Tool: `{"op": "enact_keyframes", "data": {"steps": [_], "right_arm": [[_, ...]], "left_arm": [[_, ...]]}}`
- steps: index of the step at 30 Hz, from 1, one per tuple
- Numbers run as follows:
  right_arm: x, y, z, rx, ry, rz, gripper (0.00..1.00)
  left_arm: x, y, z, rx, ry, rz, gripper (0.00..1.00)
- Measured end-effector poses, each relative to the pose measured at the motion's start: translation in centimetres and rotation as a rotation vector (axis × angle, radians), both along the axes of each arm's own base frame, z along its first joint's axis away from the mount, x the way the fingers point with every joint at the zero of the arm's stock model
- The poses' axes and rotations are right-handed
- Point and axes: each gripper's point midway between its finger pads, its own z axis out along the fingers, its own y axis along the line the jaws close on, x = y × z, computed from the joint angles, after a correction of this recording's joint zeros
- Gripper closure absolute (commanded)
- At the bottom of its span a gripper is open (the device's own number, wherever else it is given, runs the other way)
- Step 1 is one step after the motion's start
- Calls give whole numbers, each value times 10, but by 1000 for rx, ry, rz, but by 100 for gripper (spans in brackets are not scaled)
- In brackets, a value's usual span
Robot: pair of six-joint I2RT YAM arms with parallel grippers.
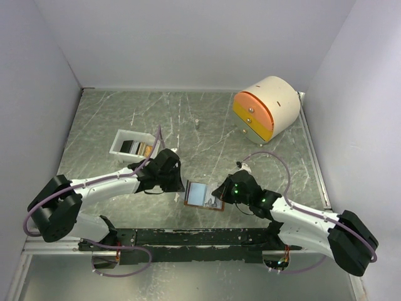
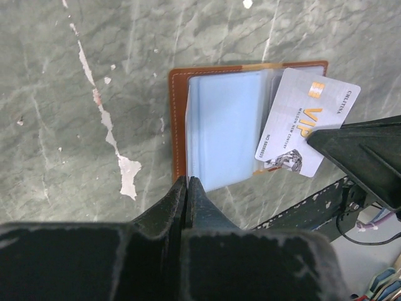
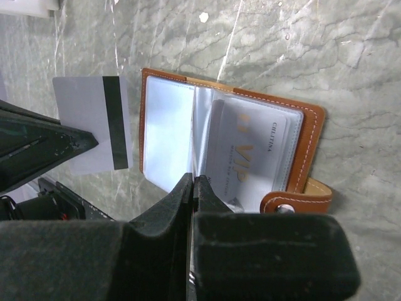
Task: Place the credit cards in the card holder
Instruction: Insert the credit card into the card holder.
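Note:
The card holder [image 1: 202,194] lies open between the arms, rust-brown with pale blue pockets [image 2: 222,125]. My left gripper [image 2: 188,182] is shut at its left edge on a silver-grey credit card [image 3: 88,125] with a black stripe, which stands upright beside the holder. The right gripper [image 3: 193,179] is shut on a clear pocket leaf of the holder. A silver VIP card [image 3: 247,153] sits in that leaf and shows tilted in the left wrist view [image 2: 307,122]. In the top view the left gripper [image 1: 180,183] and right gripper [image 1: 220,191] flank the holder.
A small white tray [image 1: 119,143] holding more cards stands behind the left arm. The cream-and-orange round drawer unit [image 1: 269,106] sits at the back right. A tiny pale object [image 1: 196,123] lies mid-table. Walls close in the marbled green table on three sides.

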Motion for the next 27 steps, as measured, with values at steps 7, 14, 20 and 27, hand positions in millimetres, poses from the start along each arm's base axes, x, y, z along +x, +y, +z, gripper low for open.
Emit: {"op": "enact_keyframes", "data": {"steps": [7, 14, 20, 27], "right_arm": [[-1, 7, -7, 49, 27, -7, 100], [1, 9, -5, 77, 28, -19, 100], [4, 10, 6, 113, 4, -32, 100], [5, 5, 7, 111, -9, -51, 100]], "left_arm": [[-5, 6, -8, 26, 21, 1, 93], [-7, 8, -17, 50, 40, -2, 93], [-9, 9, -19, 53, 45, -6, 93], [-11, 7, -21, 30, 56, -9, 93]]}}
